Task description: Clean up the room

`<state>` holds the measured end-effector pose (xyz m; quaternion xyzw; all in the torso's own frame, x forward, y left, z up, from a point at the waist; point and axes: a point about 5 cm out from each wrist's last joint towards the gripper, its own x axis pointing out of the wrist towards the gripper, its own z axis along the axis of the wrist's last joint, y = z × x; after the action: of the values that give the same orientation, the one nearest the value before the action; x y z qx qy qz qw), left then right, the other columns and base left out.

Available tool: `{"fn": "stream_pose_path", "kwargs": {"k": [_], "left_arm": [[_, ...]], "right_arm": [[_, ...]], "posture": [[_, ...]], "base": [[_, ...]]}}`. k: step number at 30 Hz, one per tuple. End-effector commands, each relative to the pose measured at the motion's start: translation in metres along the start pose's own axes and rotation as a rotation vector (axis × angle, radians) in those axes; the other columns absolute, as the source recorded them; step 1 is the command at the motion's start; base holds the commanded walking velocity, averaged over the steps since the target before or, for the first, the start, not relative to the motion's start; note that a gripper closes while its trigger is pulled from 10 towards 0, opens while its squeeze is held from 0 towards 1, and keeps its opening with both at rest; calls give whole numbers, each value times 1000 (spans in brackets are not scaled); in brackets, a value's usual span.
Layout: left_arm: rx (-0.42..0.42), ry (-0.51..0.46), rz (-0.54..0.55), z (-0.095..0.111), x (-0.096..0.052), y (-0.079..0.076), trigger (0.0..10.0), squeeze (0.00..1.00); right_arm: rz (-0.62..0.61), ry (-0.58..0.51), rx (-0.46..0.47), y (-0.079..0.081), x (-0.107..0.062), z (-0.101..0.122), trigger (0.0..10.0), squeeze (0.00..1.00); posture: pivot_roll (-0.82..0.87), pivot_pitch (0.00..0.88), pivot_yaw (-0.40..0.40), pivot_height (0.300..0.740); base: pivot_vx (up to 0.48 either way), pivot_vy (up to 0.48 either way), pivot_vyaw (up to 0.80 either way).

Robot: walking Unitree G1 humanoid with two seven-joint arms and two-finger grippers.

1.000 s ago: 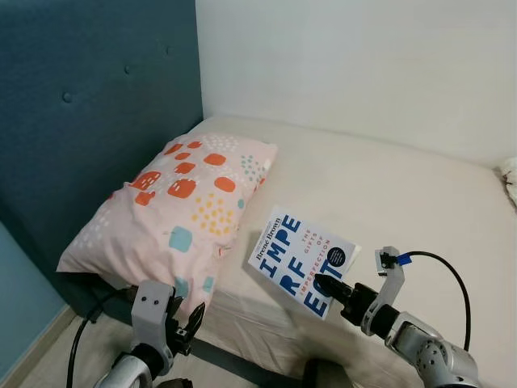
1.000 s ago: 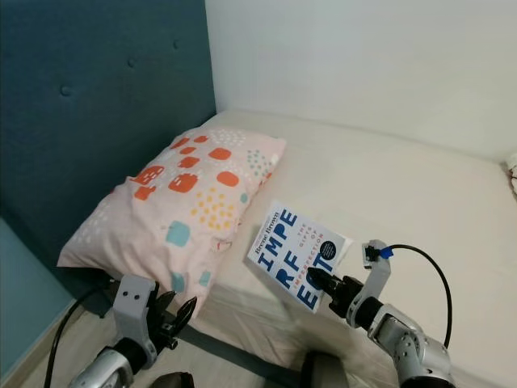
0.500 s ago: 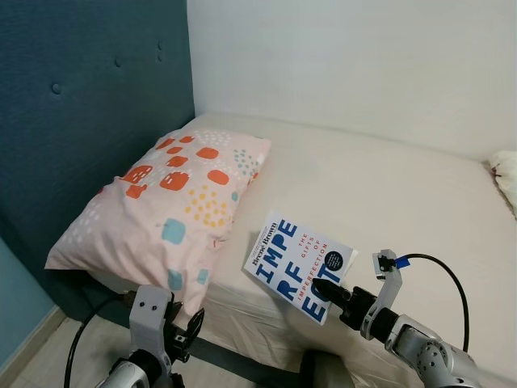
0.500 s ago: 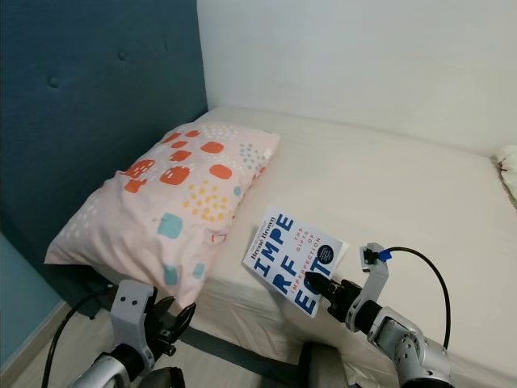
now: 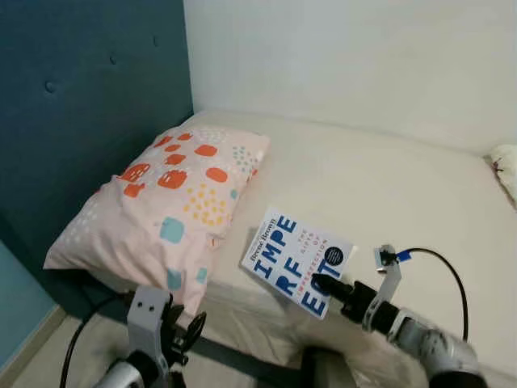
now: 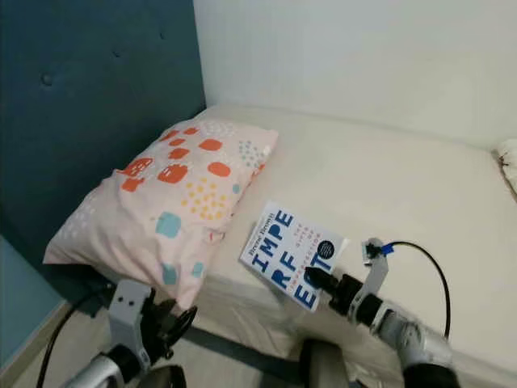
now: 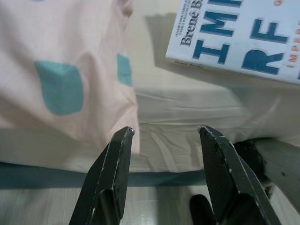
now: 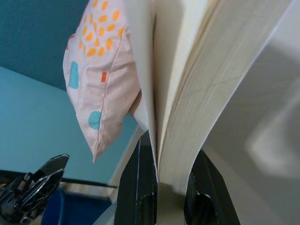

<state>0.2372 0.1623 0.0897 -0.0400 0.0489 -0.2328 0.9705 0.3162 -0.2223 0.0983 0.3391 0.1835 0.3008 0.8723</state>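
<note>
Little changed since a second ago, white-and-blue book (image 5: 298, 261) still clamped at its near corner in right gripper (image 5: 325, 285), raised over near edge of bed (image 5: 388, 186), patterned pillow (image 5: 161, 202) just left, left gripper (image 7: 164, 140) low, fingers apart, seemingly idle.

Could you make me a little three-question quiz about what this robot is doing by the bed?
1. True or false: the right tool is shut on the book.
2. Which lies nearest the blue headboard? A) book B) pillow C) right tool
3. Fill in: the left tool is ____ and holds nothing, low in front of the bed.

Key: 1 true; 2 B; 3 open.
</note>
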Motion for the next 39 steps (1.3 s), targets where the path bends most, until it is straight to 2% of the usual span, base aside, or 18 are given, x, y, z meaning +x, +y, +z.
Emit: {"fn": "stream_pose_path", "kwargs": {"k": [1, 7, 9, 12, 14, 15, 16, 19, 20, 21, 25, 27, 32, 39], "left_arm": [[-9, 18, -23, 0, -5, -2, 10000, 0], [-8, -1, -29, 10, -10, -2, 10000, 0], [-8, -5, -31, 13, -12, -2, 10000, 0], [-5, 1, -39, 16, -15, -2, 10000, 0], [-5, 1, -39, 16, -15, -2, 10000, 0], [-4, 2, -41, 17, -16, -2, 10000, 0], [-4, 2, -41, 17, -16, -2, 10000, 0], [-4, 5, -49, 21, -17, -2, 10000, 0], [-4, 5, -49, 21, -17, -2, 10000, 0], [-5, 10, -55, 22, -18, -2, 10000, 0], [-6, 16, -59, 22, -18, -3, 10000, 0], [-5, 20, -63, 23, -18, -3, 10000, 0], [-2, 28, -60, 24, -20, -4, 10000, 0], [-2, 32, -55, 24, -21, -4, 10000, 0]], "right_arm": [[7, 0, 49, -5, -5, 2, 10000, 0], [-30, 30, 113, -12, -9, 10, 10000, 0], [-57, 77, 111, -14, -10, 12, 10000, 0], [-102, 177, 45, -19, -13, 13, 10000, 0], [-102, 177, 45, -19, -13, 13, 10000, 0], [-114, 209, 0, -20, -14, 15, 10000, 0], [-114, 209, 0, -20, -14, 15, 10000, 0], [-140, 291, -200, -21, -17, 29, 10000, 0], [-140, 291, -200, -21, -17, 29, 10000, 0], [-161, 303, -279, -20, -17, 40, 10000, 0], [-181, 305, -325, -19, -17, 49, 10000, 0], [-210, 305, -393, -18, -18, 60, 10000, 0], [-246, 266, -481, -14, -15, 74, 10000, 0], [-189, 233, -492, -9, -6, 74, 10000, 0]], "posture": [[96, 245, -66, 529], [122, 275, -72, 529], [127, 281, -71, 529], [138, 288, -71, 529], [138, 288, -71, 529], [138, 288, -71, 529], [138, 288, -71, 529], [142, 292, -66, 529], [142, 292, -66, 529], [142, 296, -64, 529], [146, 301, -64, 529], [148, 303, -64, 529], [152, 303, -66, 529], [153, 307, -66, 529]], "base": [[0, 0, 0], [0, 0, 0], [0, 0, 0], [0, 0, 0], [0, 0, 0], [0, 0, 0], [0, 0, 0], [0, 0, 0], [0, 0, 0], [0, 0, 0], [0, 0, 0], [0, 0, 0], [0, 0, 0], [0, 0, 0]]}}
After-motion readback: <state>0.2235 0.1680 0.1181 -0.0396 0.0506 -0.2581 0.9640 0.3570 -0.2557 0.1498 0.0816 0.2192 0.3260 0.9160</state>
